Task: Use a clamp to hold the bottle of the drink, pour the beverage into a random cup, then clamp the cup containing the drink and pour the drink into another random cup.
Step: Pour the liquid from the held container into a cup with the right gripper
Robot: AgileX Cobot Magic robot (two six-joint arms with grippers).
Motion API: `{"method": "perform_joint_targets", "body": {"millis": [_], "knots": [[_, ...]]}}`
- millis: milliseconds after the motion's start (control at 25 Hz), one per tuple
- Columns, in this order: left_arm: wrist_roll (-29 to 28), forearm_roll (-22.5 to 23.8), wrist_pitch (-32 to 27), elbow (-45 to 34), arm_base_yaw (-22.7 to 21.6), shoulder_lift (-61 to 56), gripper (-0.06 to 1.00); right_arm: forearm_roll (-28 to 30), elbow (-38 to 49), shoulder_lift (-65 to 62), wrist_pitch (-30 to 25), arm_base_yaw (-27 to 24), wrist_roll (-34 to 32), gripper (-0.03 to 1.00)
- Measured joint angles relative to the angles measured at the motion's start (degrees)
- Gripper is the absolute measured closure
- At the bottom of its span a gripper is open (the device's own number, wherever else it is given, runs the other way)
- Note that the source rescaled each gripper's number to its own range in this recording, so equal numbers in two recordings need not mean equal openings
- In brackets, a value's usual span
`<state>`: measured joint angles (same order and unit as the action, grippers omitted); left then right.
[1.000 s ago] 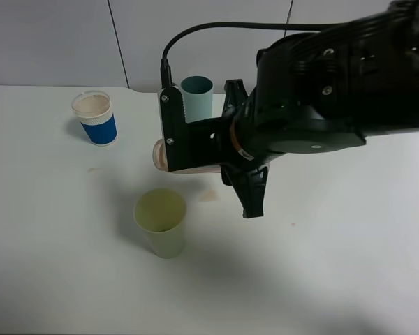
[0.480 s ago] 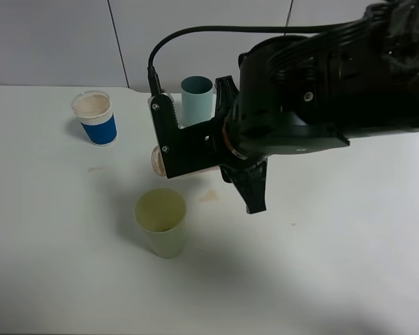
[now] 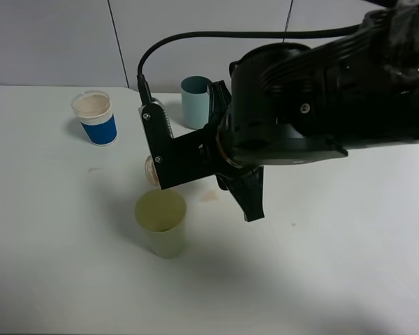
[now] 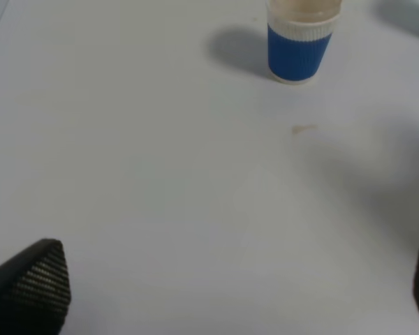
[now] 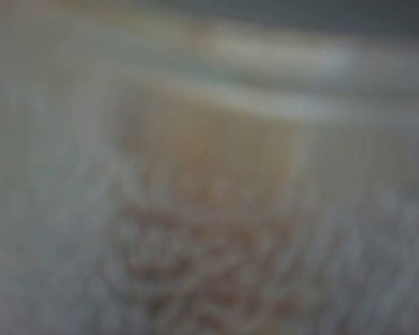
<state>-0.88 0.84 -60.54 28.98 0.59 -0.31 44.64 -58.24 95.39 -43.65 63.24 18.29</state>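
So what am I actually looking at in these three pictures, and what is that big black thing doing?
It is a robot with two arms, each ending in a claw. The wide picture comes from a camera mounted high above a white table. The big black shape is the right arm. Its right claw is shut on a pale beige cup, which is tipped on its side with its mouth close to a pale yellow-green plastic tumbler. I cannot tell whether any drink is flowing. Further back stand a white paper cup with a blue sleeve and a teal cup. The other two pictures come from cameras on the wrists. One shows the open left claw, which holds nothing. The other is only a blur.
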Motion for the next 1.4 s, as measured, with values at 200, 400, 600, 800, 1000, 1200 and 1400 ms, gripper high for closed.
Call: {"method": "perform_joint_targets", "body": {"millis": [200,400,600,800,1000,1200,1400], "knots": [[0.0,0.0,0.0,0.0,0.0,0.0,-0.06,0.22,0.0,0.0,-1.54,0.1,0.29,0.97],[0.0,0.0,0.0,0.0,0.0,0.0,-0.06,0.28,0.0,0.0,-3.62,0.87,3.03,0.97],[0.0,0.0,0.0,0.0,0.0,0.0,-0.06,1.16,0.0,0.0,-5.16,1.19,4.91,0.97],[0.0,0.0,0.0,0.0,0.0,0.0,-0.06,1.19,0.0,0.0,-5.33,1.19,4.95,0.97],[0.0,0.0,0.0,0.0,0.0,0.0,-0.06,1.19,0.0,0.0,-5.33,1.19,4.85,0.97],[0.0,0.0,0.0,0.0,0.0,0.0,-0.06,1.19,-0.91,0.68,-5.33,1.19,4.4,0.97],[0.0,0.0,0.0,0.0,0.0,0.0,-0.06,1.21,-5.51,4.5,-5.78,1.3,2.82,0.97]]}}
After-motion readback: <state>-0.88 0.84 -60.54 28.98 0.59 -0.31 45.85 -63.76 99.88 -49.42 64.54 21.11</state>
